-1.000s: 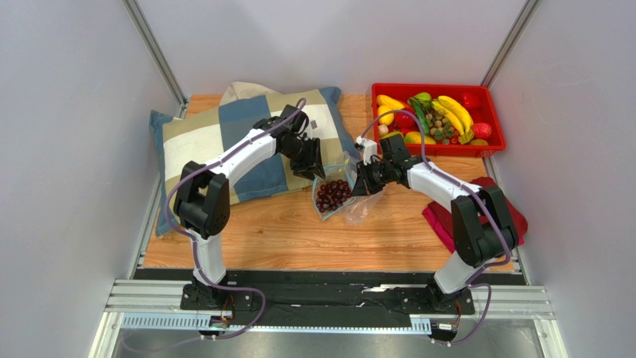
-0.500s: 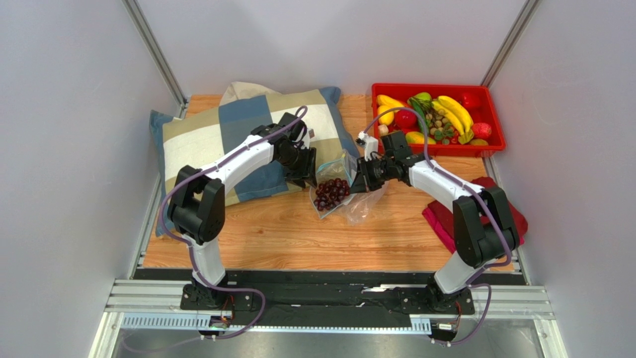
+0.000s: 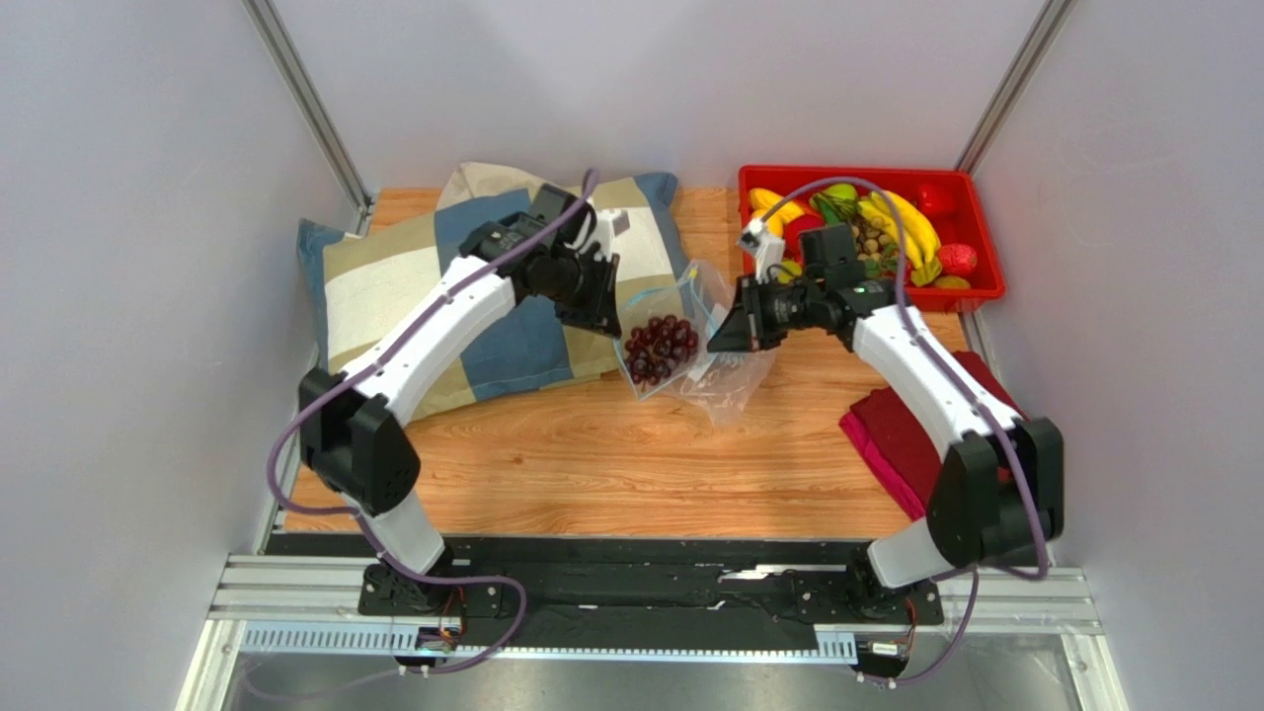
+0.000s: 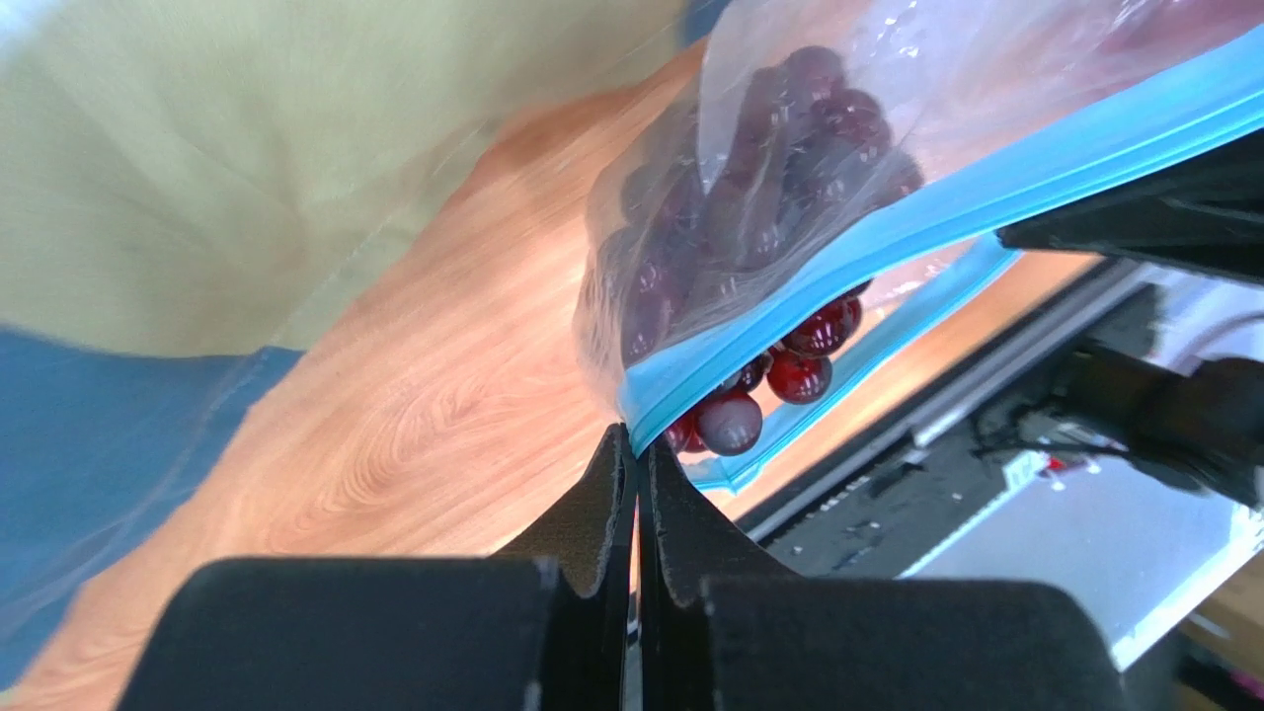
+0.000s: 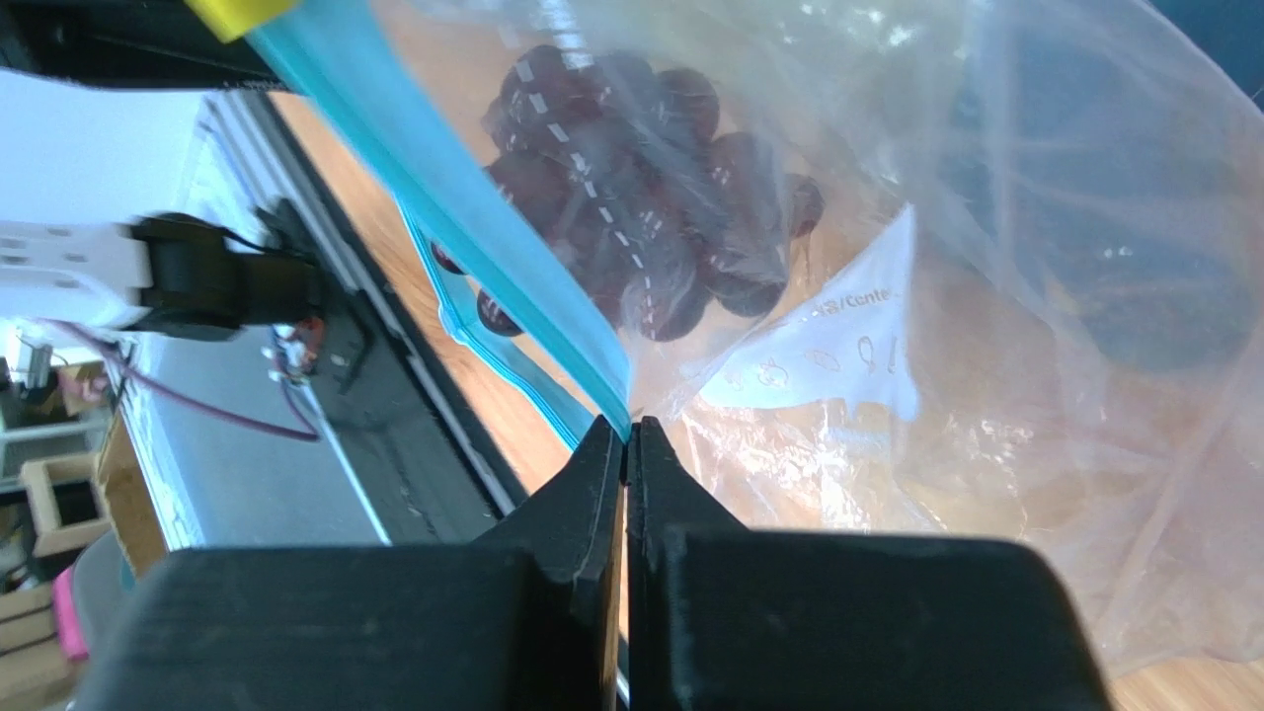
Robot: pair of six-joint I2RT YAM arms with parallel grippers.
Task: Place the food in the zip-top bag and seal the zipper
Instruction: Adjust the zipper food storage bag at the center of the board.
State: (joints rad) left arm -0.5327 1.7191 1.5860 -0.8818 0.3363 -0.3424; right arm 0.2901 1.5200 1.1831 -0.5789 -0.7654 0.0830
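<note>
Left gripper (image 4: pixel 638 449) now tight on zipper (image 4: pixel 920 215)

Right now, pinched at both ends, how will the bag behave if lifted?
Likely floppy: the zip-top bag is thin crinkled film and should sag between left gripper and right gripper. Probably bottom-heavy, since the grapes bunch together. The zipper gapes, so tilting may spill them.
</note>
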